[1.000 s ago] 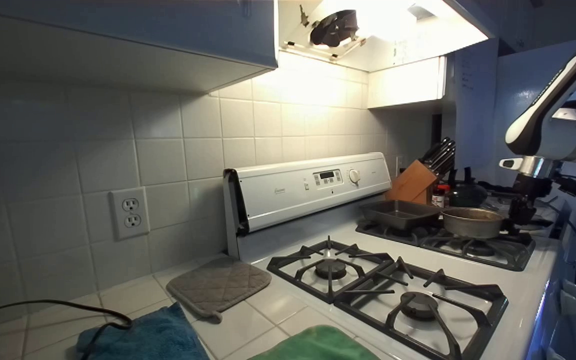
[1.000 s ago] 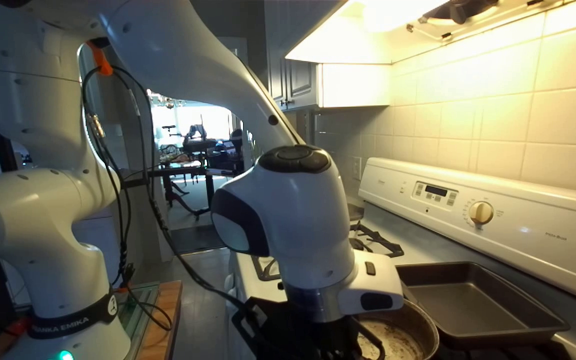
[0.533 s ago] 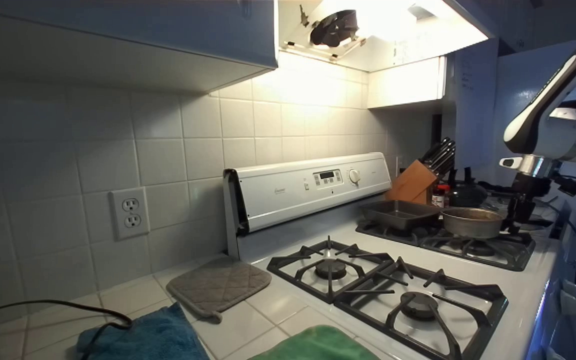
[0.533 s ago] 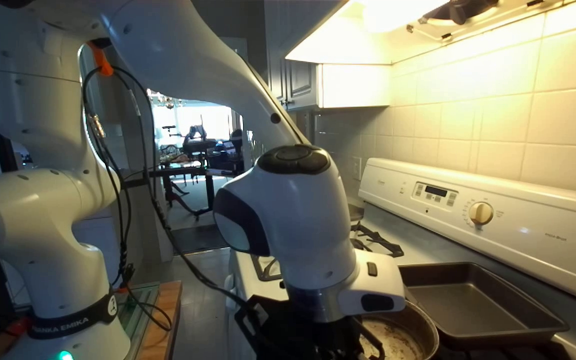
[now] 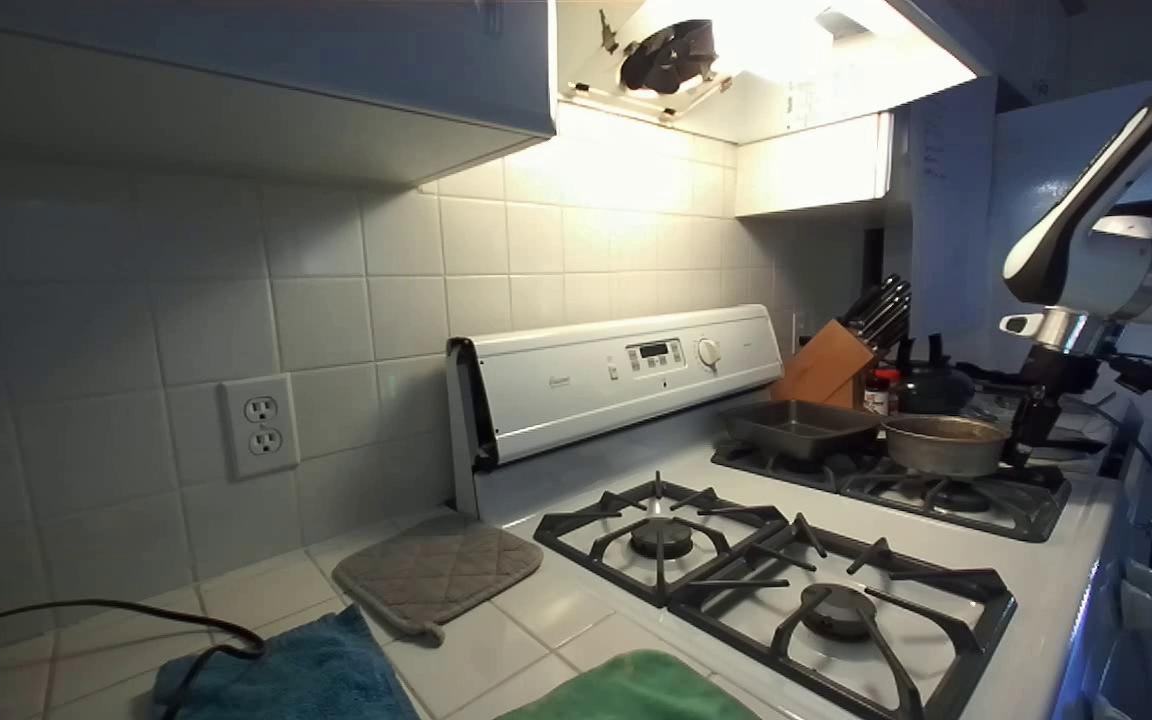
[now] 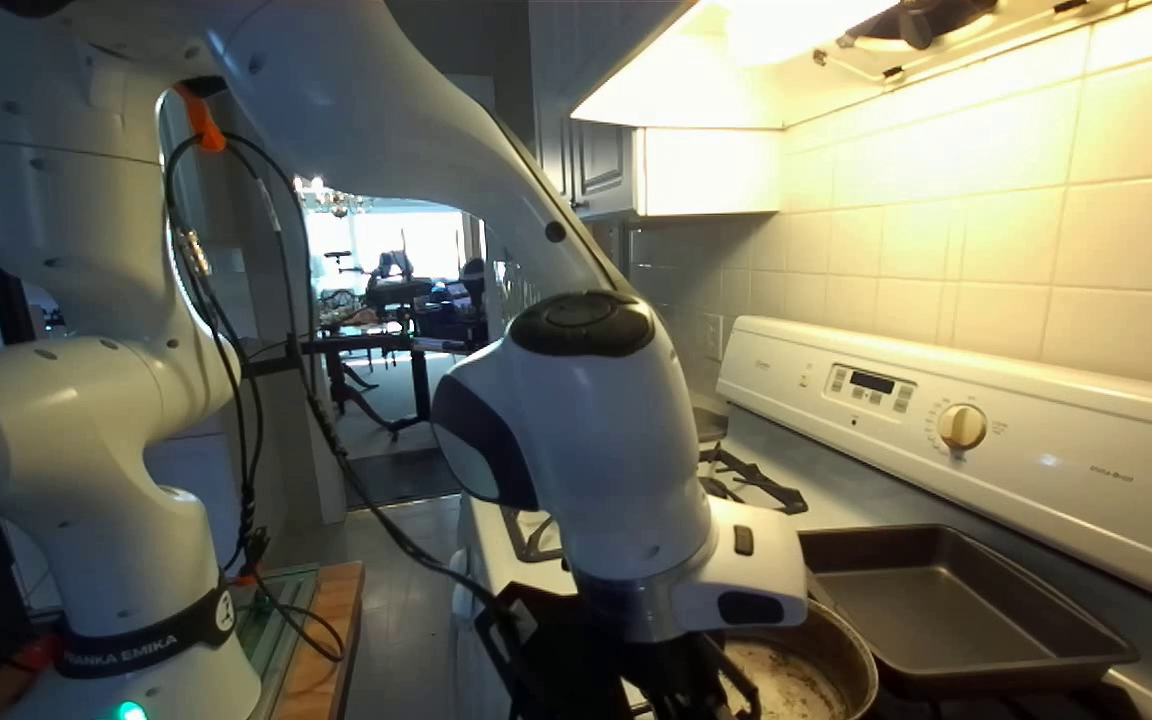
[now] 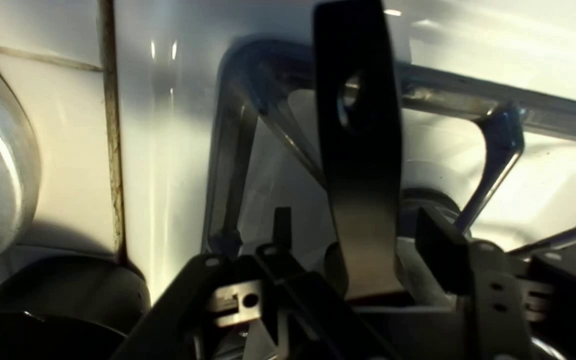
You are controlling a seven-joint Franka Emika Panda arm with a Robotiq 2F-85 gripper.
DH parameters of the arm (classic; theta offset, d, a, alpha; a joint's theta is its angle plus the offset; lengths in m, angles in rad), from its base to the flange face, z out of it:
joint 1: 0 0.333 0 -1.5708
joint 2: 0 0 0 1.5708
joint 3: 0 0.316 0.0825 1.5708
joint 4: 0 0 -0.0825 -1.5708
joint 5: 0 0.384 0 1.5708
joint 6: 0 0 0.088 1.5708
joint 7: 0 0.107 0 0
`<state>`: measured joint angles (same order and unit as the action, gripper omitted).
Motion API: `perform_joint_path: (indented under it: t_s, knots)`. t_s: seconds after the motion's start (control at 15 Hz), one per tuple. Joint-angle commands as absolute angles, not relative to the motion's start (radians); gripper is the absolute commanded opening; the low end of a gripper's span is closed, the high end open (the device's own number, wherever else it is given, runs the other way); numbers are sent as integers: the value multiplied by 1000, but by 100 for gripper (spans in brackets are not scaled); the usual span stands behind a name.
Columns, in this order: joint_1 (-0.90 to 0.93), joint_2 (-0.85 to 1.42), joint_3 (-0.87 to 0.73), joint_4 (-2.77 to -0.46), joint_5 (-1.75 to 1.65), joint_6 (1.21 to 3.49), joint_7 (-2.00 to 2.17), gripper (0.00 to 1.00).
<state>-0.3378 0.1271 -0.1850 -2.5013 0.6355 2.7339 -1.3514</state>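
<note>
Wrist view shows a black handle (image 7: 361, 165) between the pincer's (image 7: 357, 232) jaws.

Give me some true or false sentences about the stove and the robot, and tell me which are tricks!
1. The round pan sits beside the rectangular pan on the stove. True.
2. In the wrist view, the end effector has a black handle between its fingers. True.
3. The end effector is squeezing that handle. False: gaps show on both sides of it.
4. The quilted pad is bright red. False: it is grey.
5. Knives stick out of a wooden block. True.
6. The green cloth covers a burner. False: it lies on the tiled counter.
</note>
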Motion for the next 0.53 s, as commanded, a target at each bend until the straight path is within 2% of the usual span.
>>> perform_joint_path:
  t_s: [0.0,0.2,0.47]
  knots:
    - [-348,130,-174,-2484,697,2714,-1382,35]
    - [-347,131,-171,-2482,724,2719,-1391,13]
    - [-348,132,-174,-2482,732,2714,-1396,11]
